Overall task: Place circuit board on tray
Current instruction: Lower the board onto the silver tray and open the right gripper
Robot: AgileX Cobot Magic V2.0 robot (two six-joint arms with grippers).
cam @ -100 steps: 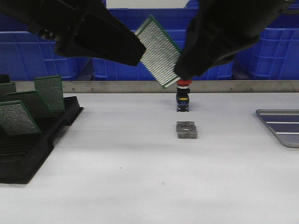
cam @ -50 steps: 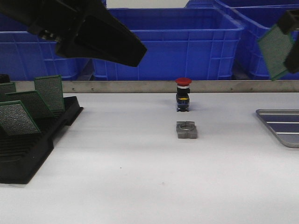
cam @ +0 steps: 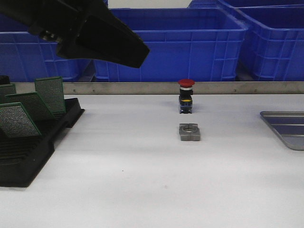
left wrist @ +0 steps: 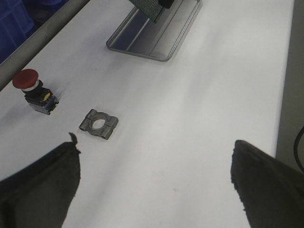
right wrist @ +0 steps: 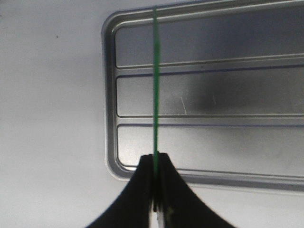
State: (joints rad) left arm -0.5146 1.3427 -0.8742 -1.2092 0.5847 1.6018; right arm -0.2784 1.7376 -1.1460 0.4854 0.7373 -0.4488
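Green and very thin in the right wrist view, the circuit board [right wrist: 155,80] is seen edge-on, pinched between the closed fingers of the right gripper [right wrist: 156,164]. It hangs above the tray [right wrist: 110,95], near that tray's end rim, and does not seem to touch the floor of it. The silvery metal tray lies at the right edge of the white table [cam: 142,190]; in the front view only its corner [cam: 285,128] shows, and the right arm is outside that picture. In the left wrist view a corner of the board [left wrist: 148,8] shows over the tray [left wrist: 142,47].

The left gripper [left wrist: 154,180] hovers high over the middle of the table with its fingers spread wide apart, holding nothing.

The step in hand appears to be the lowering of the board into the tray. To do it well, the right arm should probably tilt the board from upright toward flat, bring it a little more toward the tray's centre so it clears the raised rim, and let go only when one edge rests on the ridged floor; dropped from upright, it may fall outside the rim.

A red push button [cam: 186,95] and a small metal clamp block [cam: 189,132] stand in the middle of the table, well apart from the tray. A black slotted rack [cam: 28,152] with more boards sits at the left edge.
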